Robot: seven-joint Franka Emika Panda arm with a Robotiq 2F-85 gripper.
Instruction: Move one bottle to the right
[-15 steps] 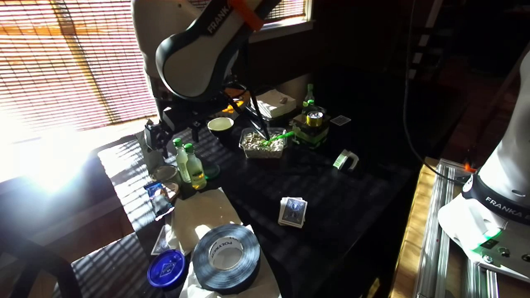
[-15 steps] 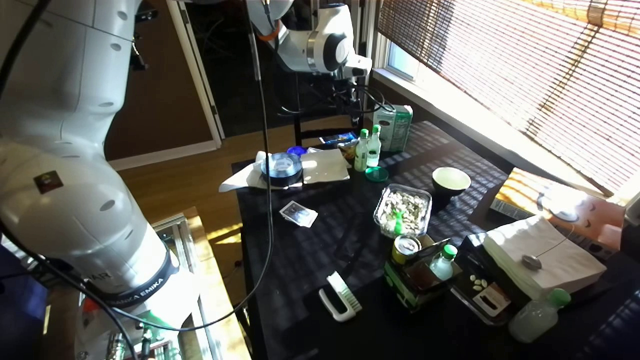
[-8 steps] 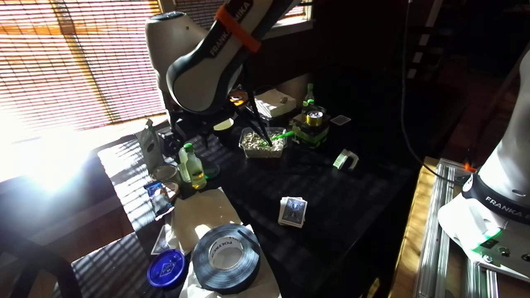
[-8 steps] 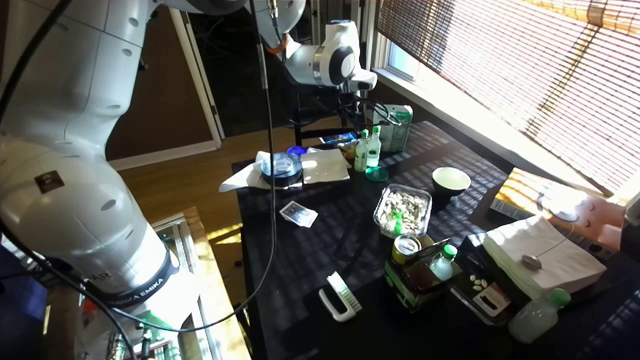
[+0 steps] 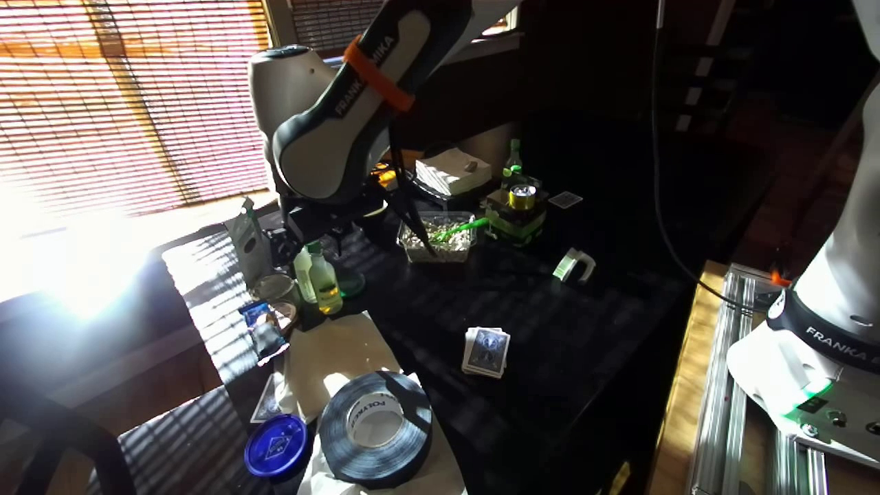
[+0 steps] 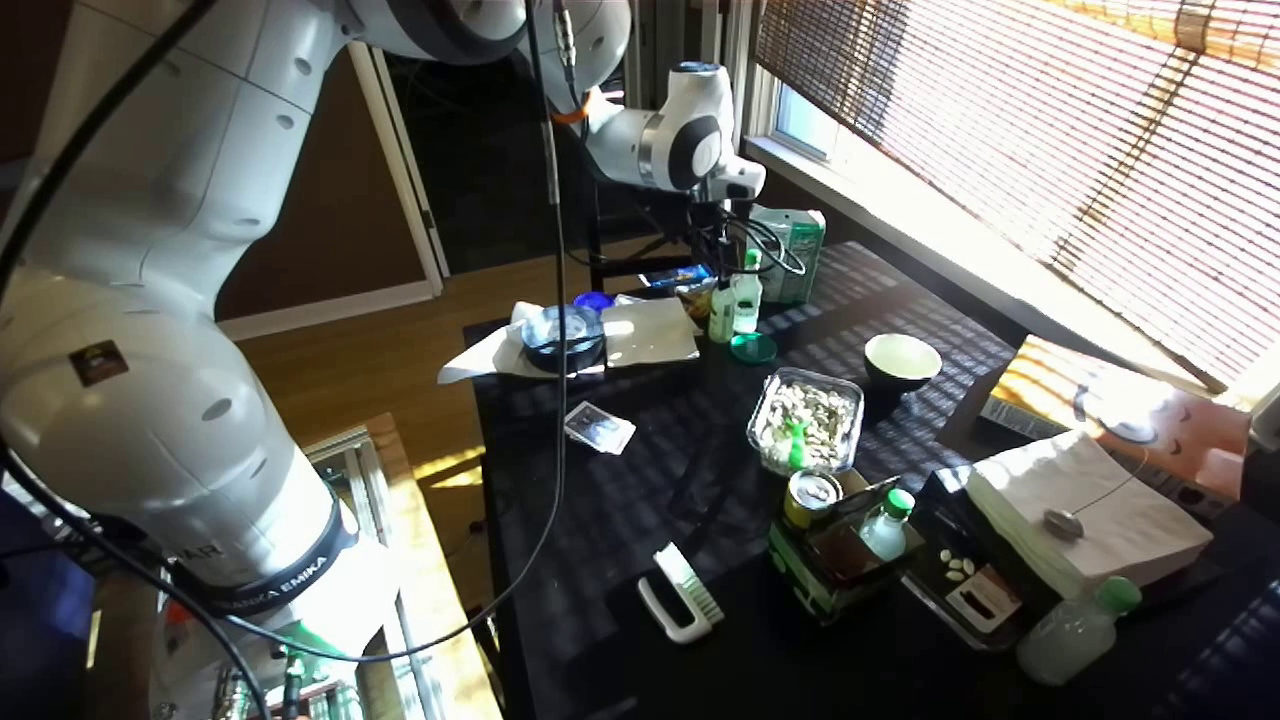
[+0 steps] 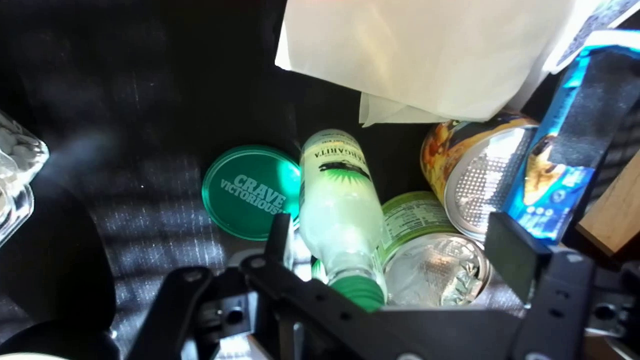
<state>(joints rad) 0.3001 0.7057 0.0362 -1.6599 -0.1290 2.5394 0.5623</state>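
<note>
Going by the green lid (image 7: 245,192), the bottle (image 7: 339,195) stands upright on the surface (image 6: 640,510) just beside it. I have the claw (image 7: 395,247) spread wide, the bottle's cap (image 7: 359,292) showing between its fingers (image 7: 511,257) in my wrist view; whether either finger touches it, I can't tell. A second green bottle (image 6: 746,308) also stands next to the lid, and the food tray (image 5: 454,257) sits farther from it.

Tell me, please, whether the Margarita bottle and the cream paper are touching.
Apart: the wrist view shows dark table between the Margarita bottle and the cream paper.
</note>
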